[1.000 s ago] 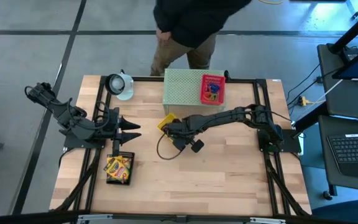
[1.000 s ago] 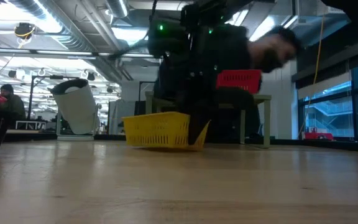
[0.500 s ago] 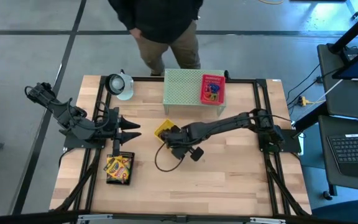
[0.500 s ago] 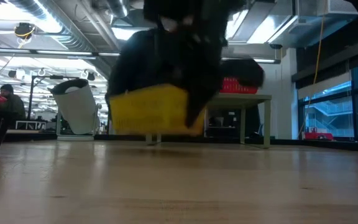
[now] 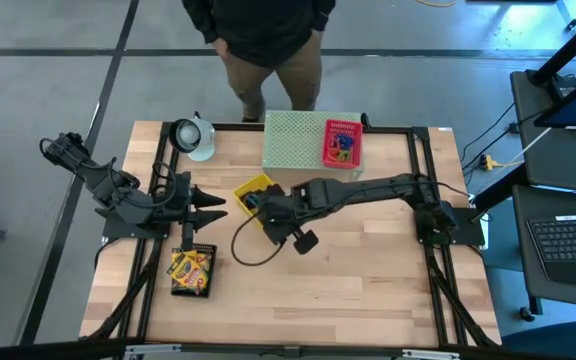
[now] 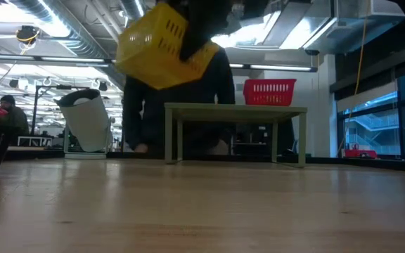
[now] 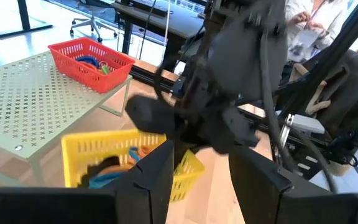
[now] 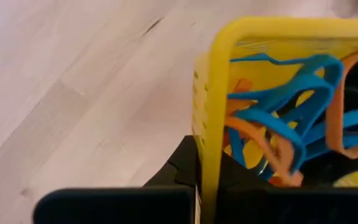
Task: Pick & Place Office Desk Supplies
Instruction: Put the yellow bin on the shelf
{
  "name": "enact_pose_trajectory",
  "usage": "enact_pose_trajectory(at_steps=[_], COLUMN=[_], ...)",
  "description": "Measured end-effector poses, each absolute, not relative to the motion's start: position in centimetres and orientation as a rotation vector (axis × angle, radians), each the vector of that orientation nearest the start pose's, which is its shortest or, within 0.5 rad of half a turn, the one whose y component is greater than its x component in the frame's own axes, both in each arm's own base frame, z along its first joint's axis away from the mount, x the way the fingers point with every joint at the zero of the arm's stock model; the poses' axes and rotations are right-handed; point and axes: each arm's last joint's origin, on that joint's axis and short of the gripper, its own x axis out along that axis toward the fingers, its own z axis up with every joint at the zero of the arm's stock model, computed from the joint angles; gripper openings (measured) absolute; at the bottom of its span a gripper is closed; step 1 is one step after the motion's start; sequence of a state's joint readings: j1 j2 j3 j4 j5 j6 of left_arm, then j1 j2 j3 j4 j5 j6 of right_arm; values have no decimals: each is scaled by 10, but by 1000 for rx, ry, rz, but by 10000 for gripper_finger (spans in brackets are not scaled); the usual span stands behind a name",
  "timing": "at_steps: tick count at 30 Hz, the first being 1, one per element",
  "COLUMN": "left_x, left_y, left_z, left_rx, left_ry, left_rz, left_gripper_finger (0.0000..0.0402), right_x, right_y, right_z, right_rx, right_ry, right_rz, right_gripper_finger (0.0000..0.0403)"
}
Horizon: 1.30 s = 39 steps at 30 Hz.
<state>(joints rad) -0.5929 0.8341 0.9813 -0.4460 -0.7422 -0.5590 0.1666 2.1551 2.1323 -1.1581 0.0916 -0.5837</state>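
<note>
- Yellow mesh tray [image 5: 253, 190] hung lifted and tilted off the table [image 5: 368, 290], my right gripper [image 5: 265, 203] clamped shut on its rim, just near-left of the pale green mesh shelf [image 5: 293, 140].
- Blue and orange loops [image 8: 278, 124] lay loose inside the tray with something dark beside them.
- My left gripper [image 5: 206, 208] waited at the table's left side, jaws partly spread and holding nothing; a crayon box [image 5: 190, 270] lay just nearer than it.
- Risk, as I judged it: the tray was held by one thin rim and already tipped, so a quick swing could spill the loops or let the rim slip from my fingers.
- A black cable [image 5: 243, 245] hung in a loop from my right arm; it might snag.
- Only the right wrist view showed my hold on the rim and the contents; the low view alone showed how high the tray hung; the high, low and left wrist views all placed the red tray [image 5: 342, 144] on the shelf.
</note>
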Motion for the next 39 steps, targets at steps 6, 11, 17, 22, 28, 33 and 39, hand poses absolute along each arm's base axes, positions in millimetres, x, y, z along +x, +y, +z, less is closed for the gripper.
enact_pose_trajectory(at_steps=[6, 11, 17, 22, 28, 33, 39], left_x=[144, 143, 143, 143, 143, 143, 143], left_y=[-74, -74, -74, -74, -74, -74, -74], left_z=[368, 369, 369, 368, 368, 366, 366], left_rx=[-376, -384, -387, -384, -379, -366, -366], left_ry=[185, 194, 200, 205, 207, 224, 223], left_rz=[205, 174, 156, 157, 157, 162, 162], left_gripper_finger=[148, 148, 148, 148, 148, 148, 148], right_x=[443, 444, 441, 433, 426, 423, 421], right_y=[50, 9, -40, -78, -95, -91, -87], right_z=[305, 305, 304, 303, 302, 301, 300], right_rx=[-628, -567, -489, -419, -314, -253, -199], right_ry=[1141, 1183, 1228, 1282, 1331, 1359, 1376], right_rz=[312, 219, 106, 1, -93, -132, -150], right_gripper_finger=[0, 0, 0, 0, 0, 0, 0])
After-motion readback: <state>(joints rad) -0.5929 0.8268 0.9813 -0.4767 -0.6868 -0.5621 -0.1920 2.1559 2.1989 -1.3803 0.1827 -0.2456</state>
